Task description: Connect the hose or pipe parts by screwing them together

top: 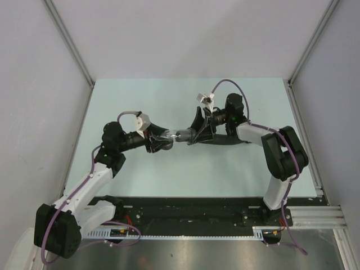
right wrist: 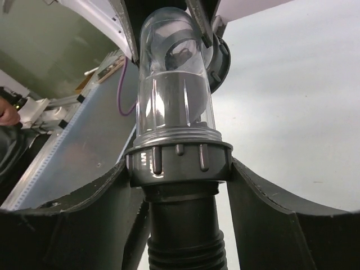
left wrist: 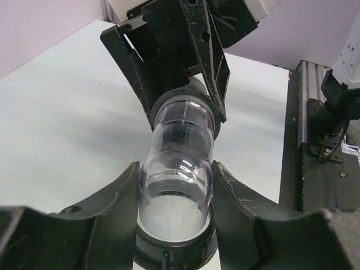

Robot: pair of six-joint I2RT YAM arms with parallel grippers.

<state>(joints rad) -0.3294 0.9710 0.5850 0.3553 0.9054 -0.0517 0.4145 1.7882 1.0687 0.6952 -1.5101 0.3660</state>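
Observation:
A clear elbow pipe (left wrist: 180,140) with a grey ribbed collar (right wrist: 179,163) is held above the table between both arms. My left gripper (left wrist: 175,188) is shut on the clear pipe's near end, one finger on each side. My right gripper (right wrist: 179,175) is shut on the grey collar, with both fingers touching its sides. The black ribbed hose (right wrist: 183,230) runs from the collar back between the right fingers. From above, the left gripper (top: 163,139) and right gripper (top: 192,135) face each other with the clear pipe (top: 177,136) between them.
The pale table (top: 169,101) lies below the parts. White walls and metal corner posts (top: 70,48) enclose it. A black rail (top: 197,209) runs along the near edge by the arm bases. Purple cables (top: 230,83) loop over the wrists.

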